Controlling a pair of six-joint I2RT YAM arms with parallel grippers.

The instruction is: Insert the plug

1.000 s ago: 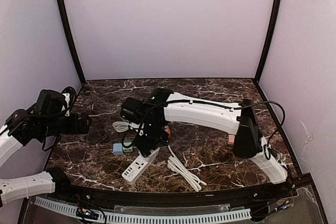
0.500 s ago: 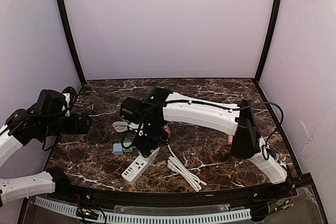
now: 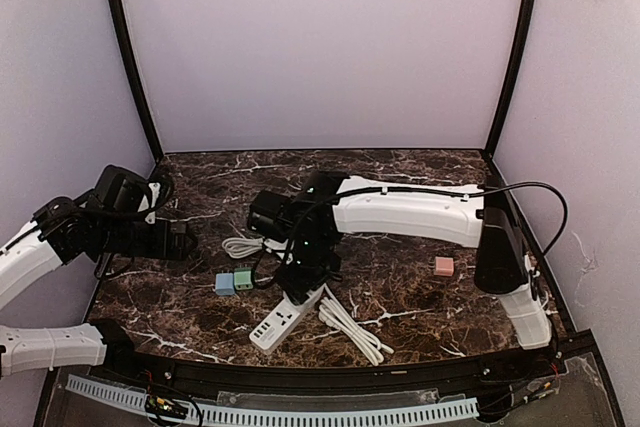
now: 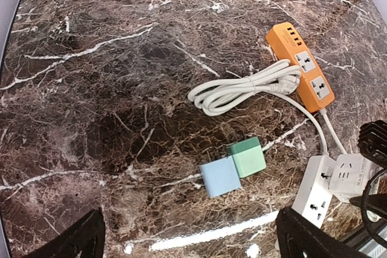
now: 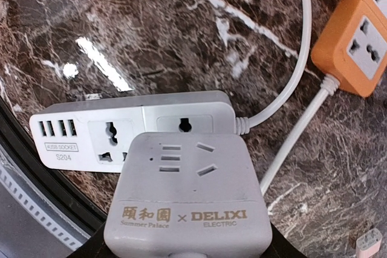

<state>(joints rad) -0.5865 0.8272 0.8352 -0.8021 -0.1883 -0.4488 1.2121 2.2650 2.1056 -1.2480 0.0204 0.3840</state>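
My right gripper [image 3: 303,269] is shut on a white cube-shaped adapter plug [image 5: 186,191] marked DELIXI. It holds the plug over the cord end of the white power strip [image 5: 97,131], covering part of a socket. The plug's prongs are hidden, so I cannot tell whether they are in. The strip lies near the table's front edge in the top view [image 3: 283,319]. The left wrist view shows the strip [image 4: 315,196] and the plug [image 4: 349,175] at lower right. My left gripper [image 3: 186,242] is open and empty, hovering left of them, its fingertips [image 4: 84,241] far apart.
An orange power strip [image 4: 300,66] lies beyond a coiled white cable [image 4: 242,89]. A blue cube [image 4: 219,177] and a green cube [image 4: 248,156] touch each other left of the white strip. A pink cube [image 3: 444,266] sits at the right. Another cable bundle [image 3: 352,325] lies near the front.
My right gripper has moved right with the plug, and the white strip has shifted right. My left arm has swung in toward the middle.
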